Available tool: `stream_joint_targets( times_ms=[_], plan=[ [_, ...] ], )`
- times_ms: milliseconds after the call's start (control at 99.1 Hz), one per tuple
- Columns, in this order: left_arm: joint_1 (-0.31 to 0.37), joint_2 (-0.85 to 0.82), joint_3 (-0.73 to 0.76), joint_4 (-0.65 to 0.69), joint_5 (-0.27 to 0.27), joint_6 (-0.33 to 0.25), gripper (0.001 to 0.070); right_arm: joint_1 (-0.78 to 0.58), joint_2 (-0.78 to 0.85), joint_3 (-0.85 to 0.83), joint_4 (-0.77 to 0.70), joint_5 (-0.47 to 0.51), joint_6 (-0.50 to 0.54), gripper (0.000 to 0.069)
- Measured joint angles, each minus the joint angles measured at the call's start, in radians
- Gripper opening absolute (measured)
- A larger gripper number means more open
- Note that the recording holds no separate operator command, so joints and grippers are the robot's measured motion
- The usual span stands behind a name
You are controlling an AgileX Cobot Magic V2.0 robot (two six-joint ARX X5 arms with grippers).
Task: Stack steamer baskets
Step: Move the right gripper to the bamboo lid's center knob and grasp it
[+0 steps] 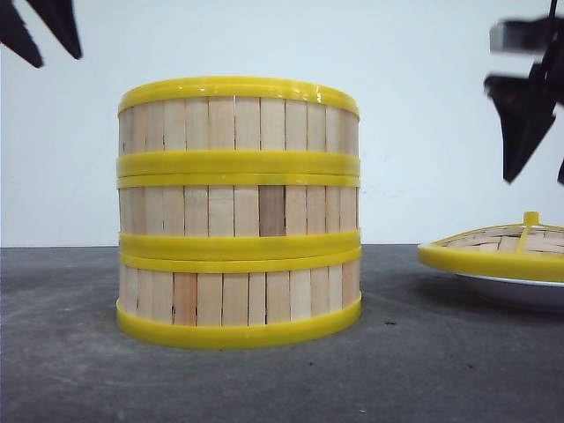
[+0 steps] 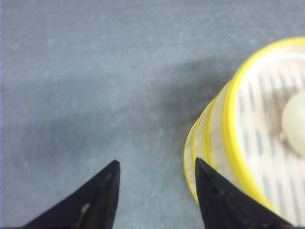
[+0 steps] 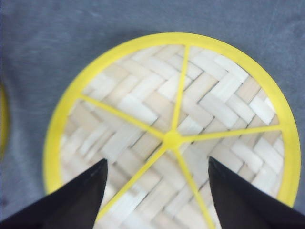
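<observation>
Right, all three steamer baskets (image 1: 239,211) are standing as one straight tower on the grey desk (image 1: 70,352), rim on rim, close to the front edge and a little left of the middle. Yellow bands (image 1: 238,171) meet between each tier, and the pale slats line up cleanly, with one darker slat (image 1: 271,210) in the middle basket.

Up at the top left corner of the front view, the left gripper (image 1: 42,31) hangs in the air, clear of the tower and touching nothing. From its own wrist camera the left gripper (image 2: 157,195) shows two black fingers spread apart with bare desk between them, nothing held. Just beside one finger sits the stack (image 2: 248,143), seen from above, with a pale round thing (image 2: 294,123) lying inside the top basket; it is too blurred to name.

Over on the right, the right gripper (image 1: 527,106) floats high, blurred, above the woven lid (image 1: 502,251). That lid rests on a white plate (image 1: 511,289) near the desk's right edge, well apart from the tower. The right wrist camera looks straight down on the lid (image 3: 171,138), its yellow spokes meeting at a hub, and the right gripper (image 3: 157,191) is wide open, fingers apart, gripping nothing.
</observation>
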Motion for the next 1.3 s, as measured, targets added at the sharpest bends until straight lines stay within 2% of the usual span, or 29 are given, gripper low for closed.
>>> stream_joint_targets(
  times_ms=[242, 393, 474, 666, 797, 978, 1301],
  plan=[
    [0.001, -0.179, -0.183, 0.047, -0.009, -0.030, 0.0296, -0.003, 0.093, 0.000, 0.048, 0.000, -0.007, 0.0410],
    [0.001, -0.249, -0.255, 0.046, -0.030, -0.041, 0.0296, -0.003, 0.116, 0.000, 0.057, 0.003, -0.010, 0.0310],
    [0.001, -0.263, -0.260, 0.047, -0.040, -0.045, 0.0296, -0.004, 0.116, 0.000, 0.066, 0.002, -0.010, 0.0273],
    [0.001, -0.272, -0.260, 0.047, -0.040, -0.055, 0.0296, -0.004, 0.116, 0.000, 0.072, 0.002, -0.010, 0.0246],
    [0.001, -0.272, -0.260, 0.047, -0.040, -0.061, 0.0296, -0.005, 0.116, 0.000, 0.072, 0.003, -0.011, 0.0148],
    [0.001, -0.272, -0.260, 0.048, -0.040, -0.063, 0.0296, -0.005, 0.116, 0.000, 0.077, 0.002, -0.010, 0.0062],
    [0.001, -0.272, -0.260, 0.048, -0.040, -0.063, 0.0296, -0.005, 0.113, 0.010, 0.058, -0.002, -0.010, 0.0053]
  ],
)
